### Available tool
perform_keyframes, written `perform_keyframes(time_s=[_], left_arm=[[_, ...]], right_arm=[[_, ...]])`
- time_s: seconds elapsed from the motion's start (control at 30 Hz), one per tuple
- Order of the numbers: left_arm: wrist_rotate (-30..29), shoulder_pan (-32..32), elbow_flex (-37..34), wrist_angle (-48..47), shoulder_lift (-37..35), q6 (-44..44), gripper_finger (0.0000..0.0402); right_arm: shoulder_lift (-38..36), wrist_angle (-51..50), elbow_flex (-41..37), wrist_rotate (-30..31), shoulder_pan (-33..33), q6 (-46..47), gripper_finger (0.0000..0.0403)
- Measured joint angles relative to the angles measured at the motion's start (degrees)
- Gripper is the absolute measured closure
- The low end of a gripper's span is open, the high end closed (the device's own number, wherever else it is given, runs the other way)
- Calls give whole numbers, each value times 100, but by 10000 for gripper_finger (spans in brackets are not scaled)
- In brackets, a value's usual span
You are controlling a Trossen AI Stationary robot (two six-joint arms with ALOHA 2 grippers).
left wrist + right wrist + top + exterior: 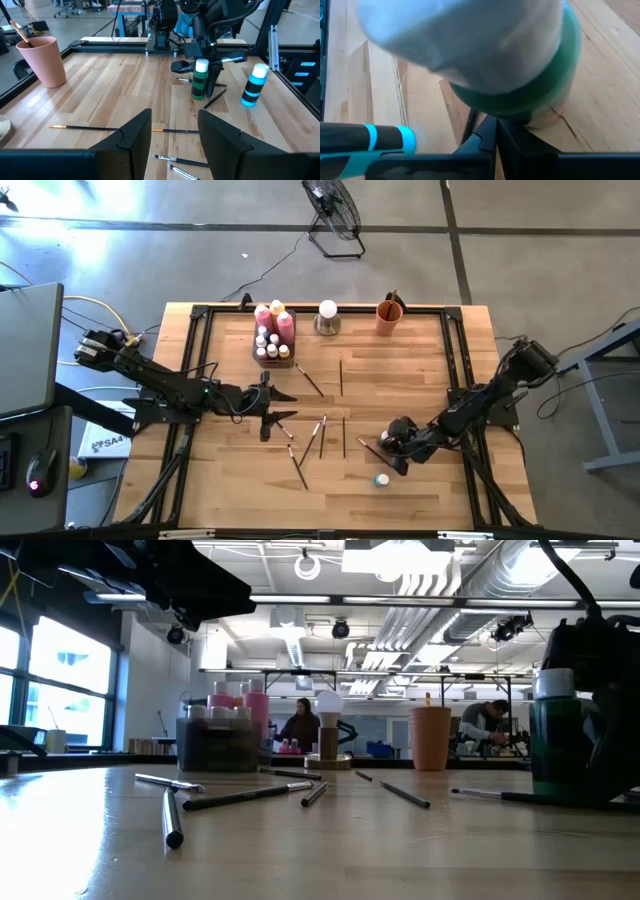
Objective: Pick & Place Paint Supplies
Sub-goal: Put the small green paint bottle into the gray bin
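A green paint bottle with a white cap stands upright on the table at the near right. My right gripper is shut and slants down right beside it. A blue bottle stands a little nearer the front edge. Several thin dark paintbrushes lie flat mid-table. My left gripper hovers open above the brushes at centre left, with nothing between its fingers. My right gripper's shut fingertips point slanting down at the lower side of the green bottle. I cannot tell whether they touch it. The bottle stands upright on the table.
At the far edge a grey tray holds pink, yellow and small white-capped bottles. A white ball on a metal base and an orange cup with a brush in it stand beside the tray. A black frame borders the table.
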Motion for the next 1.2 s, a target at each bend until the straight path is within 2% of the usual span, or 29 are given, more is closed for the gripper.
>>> perform_keyframes(time_s=[0.53,1.2], left_arm=[[0,0,0,0,0,15,242],[0,0,0,0,0,15,242]], right_arm=[[11,-37,-11,173,-290,-589,401],[11,41,-13,-261,-1102,-1362,401]])
